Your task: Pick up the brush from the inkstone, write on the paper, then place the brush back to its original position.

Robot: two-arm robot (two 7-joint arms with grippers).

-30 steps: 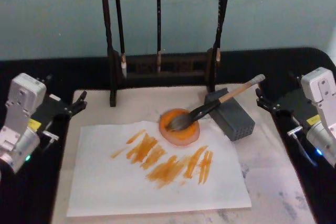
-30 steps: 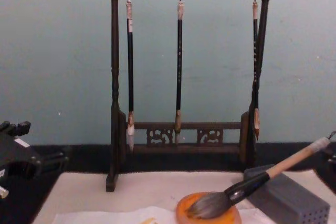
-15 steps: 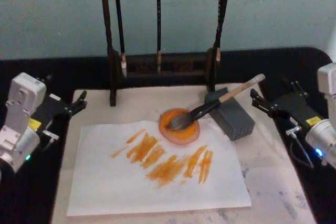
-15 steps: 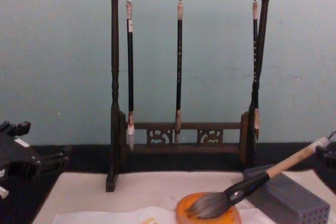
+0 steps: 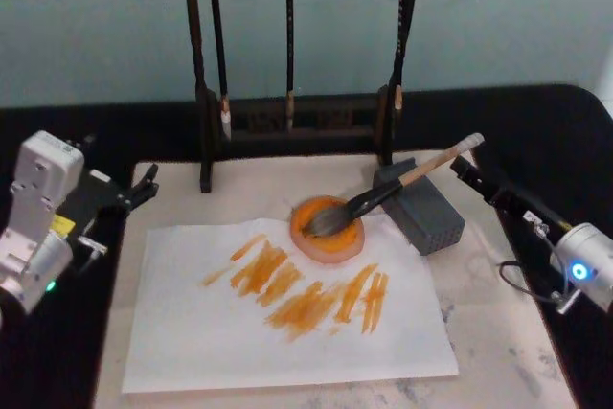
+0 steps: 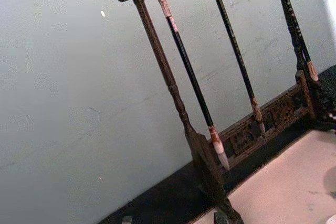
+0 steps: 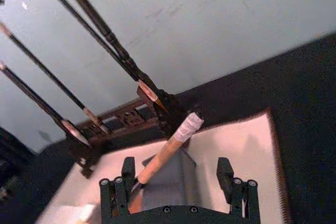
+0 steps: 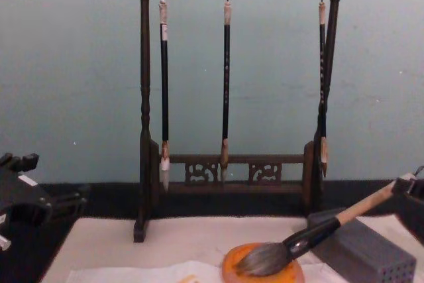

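Note:
The brush (image 5: 383, 198) lies with its grey bristles in the round orange inkstone (image 5: 327, 229), its handle propped on a grey block (image 5: 426, 208) and its white-wrapped end (image 5: 469, 144) raised. My right gripper (image 5: 465, 171) is open just in front of that end. In the right wrist view its fingers (image 7: 127, 177) stand on either side of the brush handle (image 7: 163, 153) without touching it. The paper (image 5: 239, 332) carries orange strokes. My left gripper (image 5: 144, 184) is parked at the left, open. From the chest, the brush (image 8: 311, 233) leans up toward the right gripper (image 8: 412, 187).
A dark wooden rack (image 5: 287, 122) with three thin hanging brushes stands behind the off-white felt mat (image 5: 498, 332). The grey perforated block (image 8: 361, 251) sits right of the inkstone (image 8: 262, 271). Black tabletop surrounds the mat.
My right gripper has moved in from the right edge toward the brush's white-wrapped end and turned to line up with the handle. The brush, the inkstone and my left arm have stayed still.

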